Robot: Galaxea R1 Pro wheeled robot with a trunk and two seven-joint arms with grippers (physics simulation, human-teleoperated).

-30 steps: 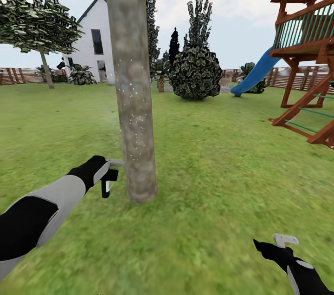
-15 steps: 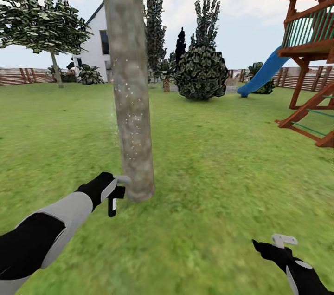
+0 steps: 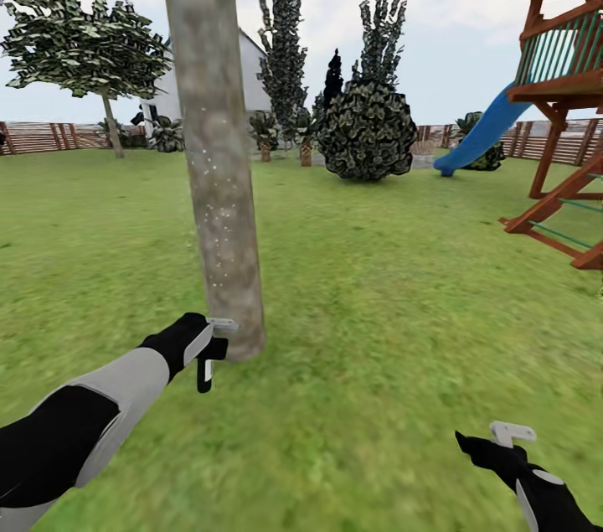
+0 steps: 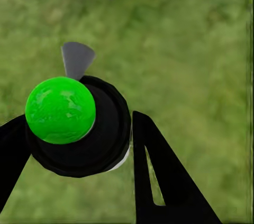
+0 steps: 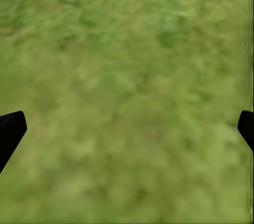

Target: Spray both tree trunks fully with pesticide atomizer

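Inspector: Your left gripper point(image 3: 209, 345) is clamped on one pesticide atomizer point(image 3: 205, 364). Its long axis stands upright, bottle hanging down; the grey spray head point(image 3: 221, 324) points at the tree trunk point(image 3: 216, 180), just beside its base.

Operator: And your right gripper?

Inspector: The right gripper point(image 3: 512, 433) hangs low over the grass point(image 3: 394, 306), fingers spread wide, holding nothing. Count: one atomizer, one thick trunk close by with white specks on it, a second leafy tree point(image 3: 84, 46) far off by the fence point(image 3: 42, 136).
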